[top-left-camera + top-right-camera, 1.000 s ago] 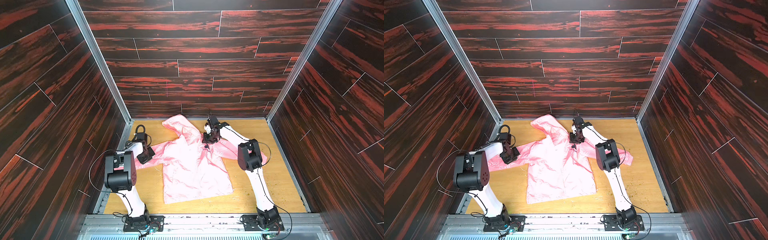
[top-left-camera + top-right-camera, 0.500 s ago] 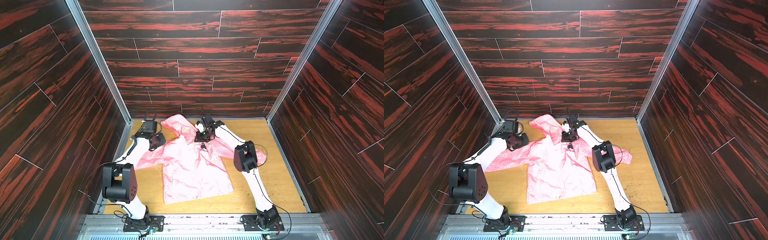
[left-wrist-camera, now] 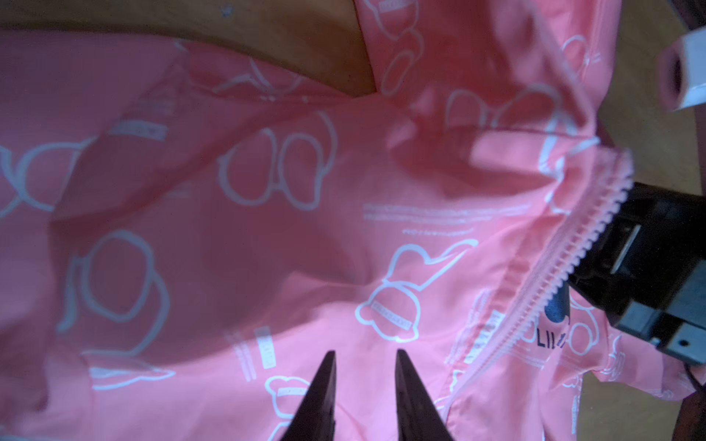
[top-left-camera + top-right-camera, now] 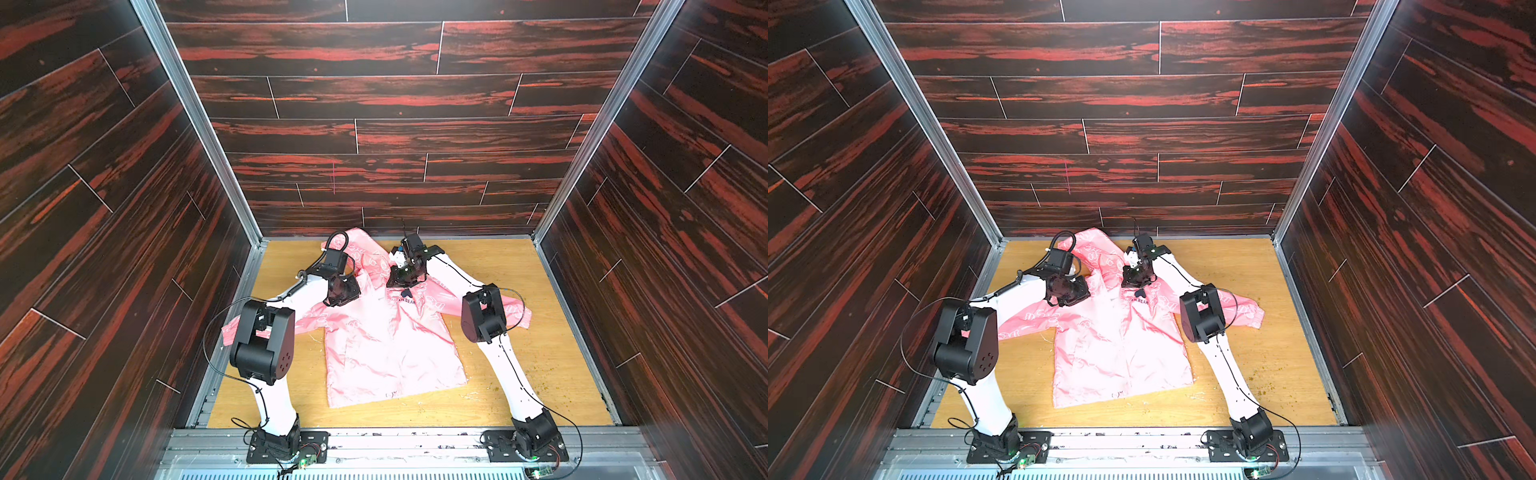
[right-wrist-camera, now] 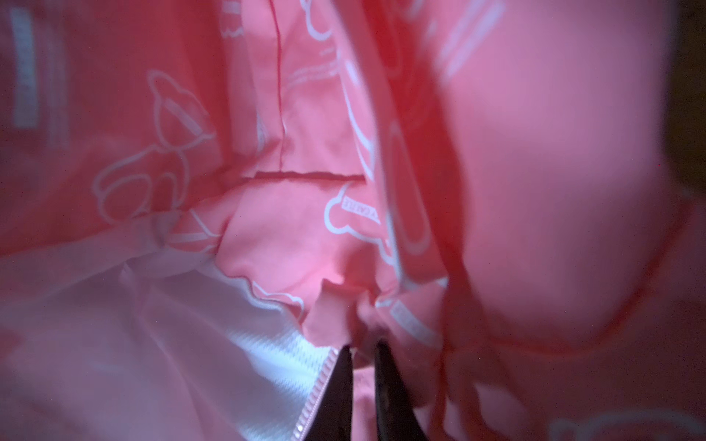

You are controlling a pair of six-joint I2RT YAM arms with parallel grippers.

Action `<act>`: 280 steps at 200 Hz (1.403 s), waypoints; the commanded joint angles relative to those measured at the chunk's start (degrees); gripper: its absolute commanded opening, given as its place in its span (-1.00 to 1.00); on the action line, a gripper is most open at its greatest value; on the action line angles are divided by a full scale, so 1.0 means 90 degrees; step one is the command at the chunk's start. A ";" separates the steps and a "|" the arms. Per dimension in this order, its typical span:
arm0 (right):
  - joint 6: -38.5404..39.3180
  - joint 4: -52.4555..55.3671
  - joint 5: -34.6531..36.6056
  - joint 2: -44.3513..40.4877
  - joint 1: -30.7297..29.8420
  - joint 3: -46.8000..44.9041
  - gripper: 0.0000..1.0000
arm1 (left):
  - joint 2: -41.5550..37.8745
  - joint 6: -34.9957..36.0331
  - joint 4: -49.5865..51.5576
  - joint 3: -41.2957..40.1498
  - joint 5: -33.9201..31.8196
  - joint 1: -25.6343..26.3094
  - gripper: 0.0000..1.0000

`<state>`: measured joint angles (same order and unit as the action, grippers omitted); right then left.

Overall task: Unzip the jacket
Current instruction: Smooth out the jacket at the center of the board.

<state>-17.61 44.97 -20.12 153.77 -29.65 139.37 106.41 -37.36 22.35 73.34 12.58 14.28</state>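
With the pink hooded jacket (image 4: pixel 386 340) spread front-up on the wooden table (image 4: pixel 540 374), my right gripper (image 5: pixel 363 347) pinches puckered fabric at the top of the zipper (image 3: pixel 565 271), apparently to draw it down, while my left gripper (image 3: pixel 365 353), jaws slightly apart, hovers beside the zipper, likely to steady the chest.

We see dark, red-streaked plank walls (image 4: pixel 395 104) around a pale wooden floor (image 4: pixel 519 270), with specks (image 4: pixel 496 388) that are perhaps crumbs.

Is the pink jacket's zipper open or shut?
Mostly shut: shiny pink bear-print jacket joined to its hem; zipper teeth parted only at the top.
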 commanded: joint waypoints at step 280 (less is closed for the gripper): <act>0.0562 -0.0724 -0.0801 0.0010 -0.0554 0.0958 -0.09 | -0.2614 -0.0258 -0.0613 -0.2353 -0.0590 -0.1545 0.02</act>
<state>-13.63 37.91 -28.45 151.11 -34.13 147.26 82.39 -40.23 14.90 53.01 8.54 1.37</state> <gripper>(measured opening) 0.460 0.510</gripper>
